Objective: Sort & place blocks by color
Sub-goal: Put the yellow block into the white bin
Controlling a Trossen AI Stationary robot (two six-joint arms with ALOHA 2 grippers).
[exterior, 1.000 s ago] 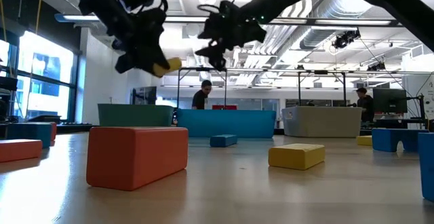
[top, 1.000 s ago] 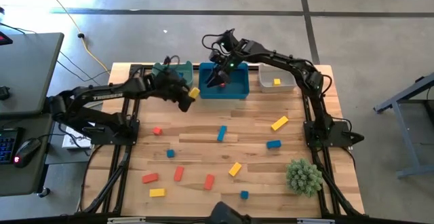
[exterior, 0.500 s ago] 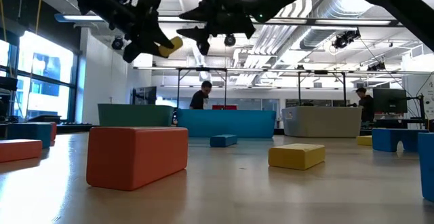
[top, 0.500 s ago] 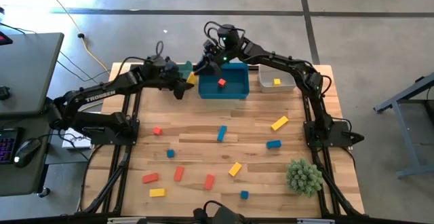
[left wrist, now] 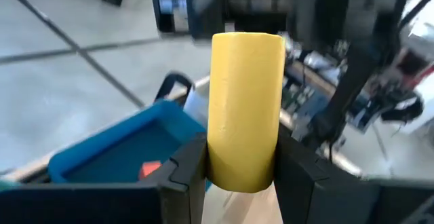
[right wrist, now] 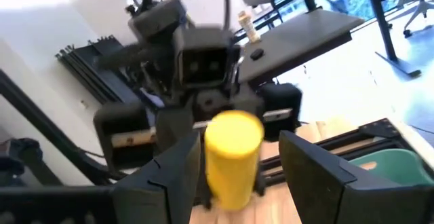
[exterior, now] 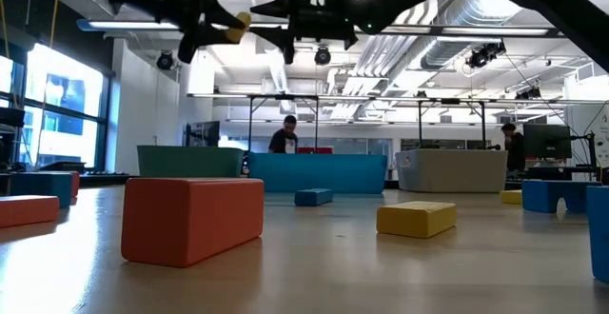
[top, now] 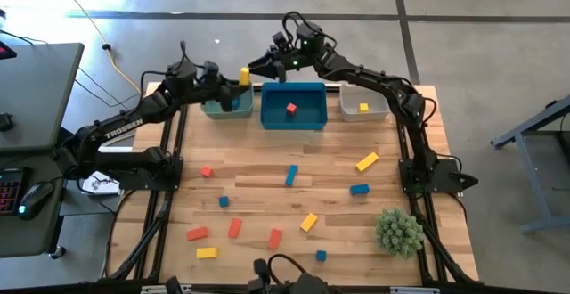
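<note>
Left gripper (top: 239,80) grips yellow block (top: 244,76) above wooden table (top: 258,174)

Left gripper (top: 239,78) clamped and raised, right gripper (top: 258,65) half open, facing it.

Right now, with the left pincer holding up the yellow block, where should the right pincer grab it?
Take the free half of the yellow block that sticks out past the left pincer, whose fingers clamp only its base. Probably best to come head-on at that end with the open right pincer, closing on the bare long sides.
</note>
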